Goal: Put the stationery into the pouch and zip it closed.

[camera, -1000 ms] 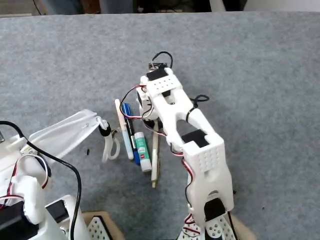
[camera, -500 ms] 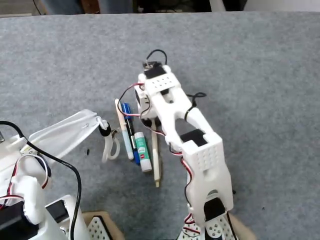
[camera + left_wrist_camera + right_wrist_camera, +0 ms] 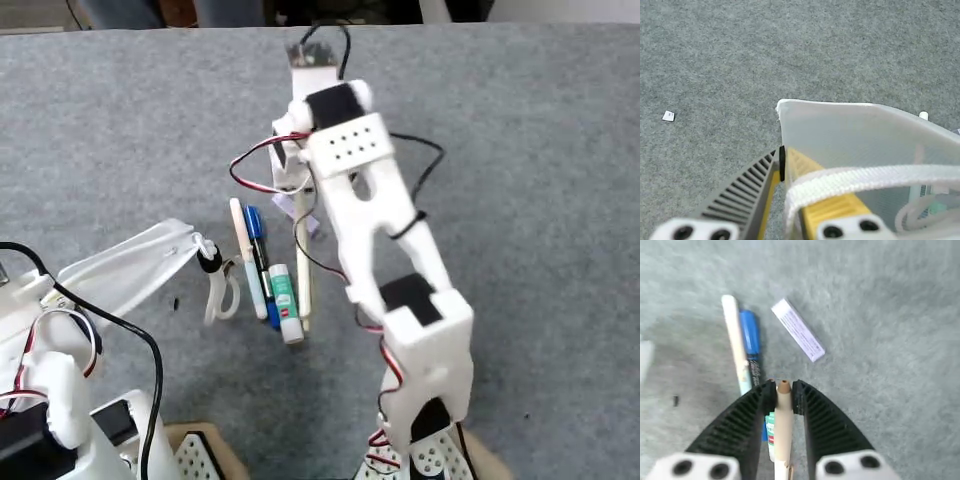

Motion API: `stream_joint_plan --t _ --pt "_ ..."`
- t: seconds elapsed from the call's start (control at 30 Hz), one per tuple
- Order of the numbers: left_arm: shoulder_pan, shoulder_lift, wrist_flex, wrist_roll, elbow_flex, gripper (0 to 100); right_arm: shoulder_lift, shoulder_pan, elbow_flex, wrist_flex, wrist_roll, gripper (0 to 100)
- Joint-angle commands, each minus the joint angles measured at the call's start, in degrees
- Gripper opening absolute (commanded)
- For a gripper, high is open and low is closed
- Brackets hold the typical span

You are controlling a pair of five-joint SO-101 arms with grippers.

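— Where is the pouch?
— The pouch (image 3: 125, 268) is held up over the grey mat (image 3: 520, 150). The left gripper (image 3: 781, 162) has it by one corner, with the edge pinched between the two fingers.
— And the other end of the pouch?
— A white loop (image 3: 218, 290) hangs off the end away from that gripper. The stationery lies just beyond the loop.
— What is lying there?
— Nearest the pouch is a white pen (image 3: 240, 250). A blue marker (image 3: 256, 235) touches it on the side away from the pouch. A glue stick (image 3: 286, 300) comes next in the row.
— And the right gripper?
— The right gripper (image 3: 783, 389) is pressed onto a beige pen (image 3: 303, 285), which sits just past the glue stick from the pouch. The pen's tip pokes out between the fingertips. The other end seems to rest on the mat, though the pictures don't settle that.
— Anything farther out?
— An eraser (image 3: 798, 330) lies by itself on the mat. It is farther from the pouch than the marker and apart from the row.
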Motion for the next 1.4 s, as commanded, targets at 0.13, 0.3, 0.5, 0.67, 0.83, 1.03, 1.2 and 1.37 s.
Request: stream_joint_plan --t 0.13,0.3,0.5,0.67,0.83,1.03,1.2,1.37 --pt "-0.3 0.2 -1.5 0.6 -0.4 3 -18.9 -0.8 -4.1 0.4 2.8 1.2" --pt "-0.3 0.2 -1.5 0.6 -0.3 3 -28.7 -3.4 -4.0 -1.9 2.8 1.2" --pt "-0.3 0.2 -1.3 0.6 -0.3 3 -36.5 -10.9 -3.6 -5.3 2.7 1.2" --pt "-0.3 0.2 -1.3 0.6 -0.3 3 -40.4 -16.8 -3.7 -8.4 2.6 1.2" --pt "-0.3 0.2 -1.2 0.6 -0.3 3 -44.4 -25.8 -3.6 -12.0 2.8 1.2" --pt "-0.3 0.2 -1.2 0.6 -0.3 3 -45.5 -29.1 -3.6 -17.8 2.9 1.2" --pt "-0.3 0.2 -1.2 0.6 -0.3 3 -45.7 -30.6 -1.2 -26.8 2.9 1.2" --pt "-0.3 0.2 -1.2 0.6 -0.3 3 -45.7 -33.2 5.1 -34.1 2.9 1.2"
